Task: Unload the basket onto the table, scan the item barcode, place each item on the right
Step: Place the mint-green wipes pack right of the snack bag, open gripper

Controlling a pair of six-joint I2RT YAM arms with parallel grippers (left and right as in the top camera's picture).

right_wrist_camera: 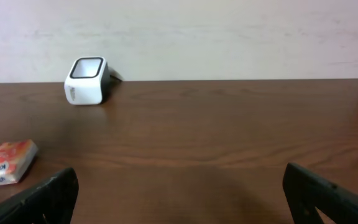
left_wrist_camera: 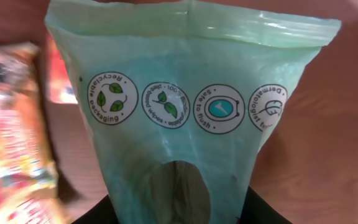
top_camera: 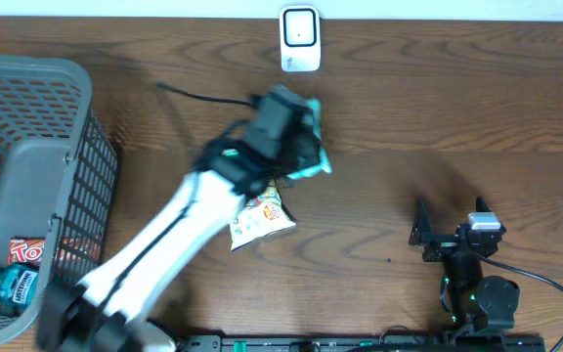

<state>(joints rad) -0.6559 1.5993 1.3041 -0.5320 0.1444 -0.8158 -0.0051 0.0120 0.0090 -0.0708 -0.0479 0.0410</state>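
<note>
I've got the left jaws clenched on the pale green plastic pouch point(left_wrist_camera: 191, 93) near the small white box scanner point(top_camera: 300, 39); right jaws released over the brown wooden tabletop point(top_camera: 457, 117).

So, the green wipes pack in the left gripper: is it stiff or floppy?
Probably floppy: the film of the green wipes pack shows a dent and wrinkles near its lower end. The glossy film may be slippery. Being a flat pouch, it seems unlikely to roll.
</note>
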